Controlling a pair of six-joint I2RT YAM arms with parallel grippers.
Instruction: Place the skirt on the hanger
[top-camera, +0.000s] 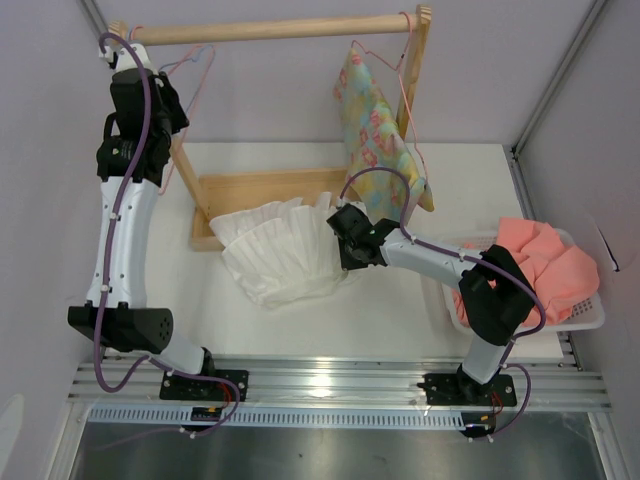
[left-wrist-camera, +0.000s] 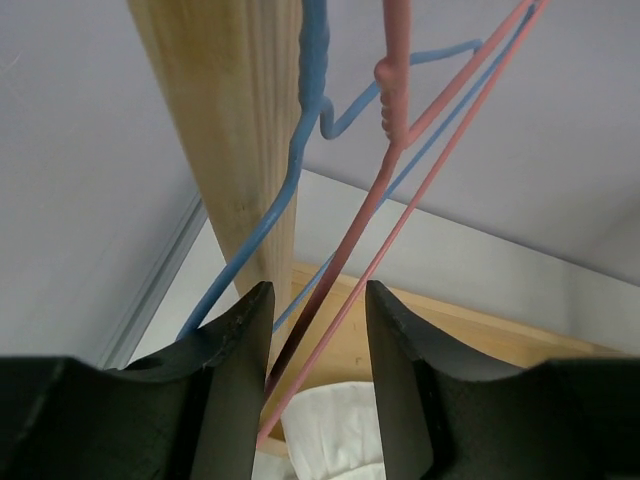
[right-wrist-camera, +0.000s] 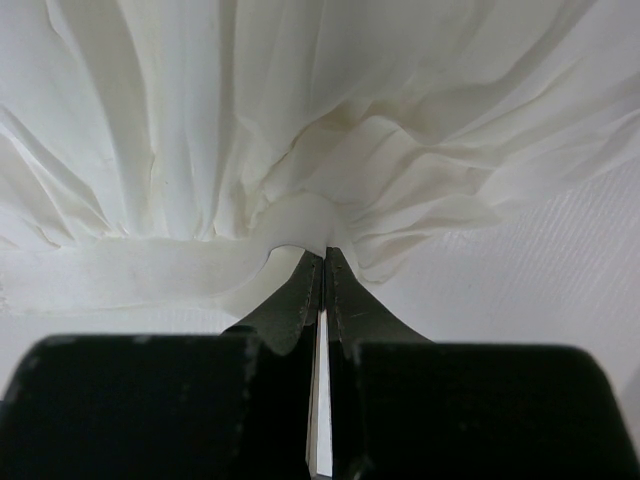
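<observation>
Step in hand looks like fetching the hanger (left-wrist-camera: 392, 95). The left gripper (left-wrist-camera: 318, 300) is at the left end of the rack (left-wrist-camera: 225, 120), jaws half spread astride both pink wires and not clamped; the next close must miss the blue hanger (left-wrist-camera: 310, 80) just beside. Right gripper (right-wrist-camera: 323, 262) pressed together, pinching the waistband of the skirt (top-camera: 280, 255), which lies fanned mid-table (top-camera: 390, 315), far edge against the rack's base.
</observation>
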